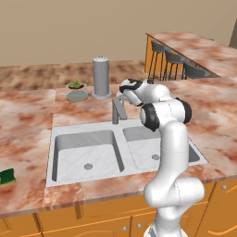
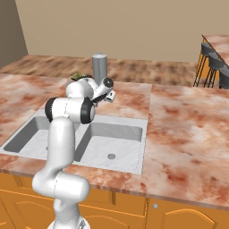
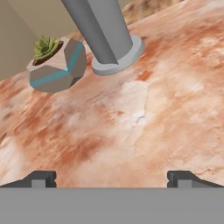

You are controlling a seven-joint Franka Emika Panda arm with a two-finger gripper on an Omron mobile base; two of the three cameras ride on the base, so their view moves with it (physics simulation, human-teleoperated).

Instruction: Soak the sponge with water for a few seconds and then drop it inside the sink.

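green sponge flat on counter, left of grey double-basin sink

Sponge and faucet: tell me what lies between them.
In the left base view, bare marble counter and the sink's left basin lie between the sponge and the faucet; nothing else.

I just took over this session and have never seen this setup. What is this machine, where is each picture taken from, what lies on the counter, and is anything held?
It is a white robot arm on a driving base. Two pictures come from cameras behind it, left and right; the third looks along its gripper, whose fingers stand wide apart, holding nothing. Before it is a marble counter with a double sink and faucet. Behind stand a potted plant and a grey cylinder. The sponge lies on the counter, far left.
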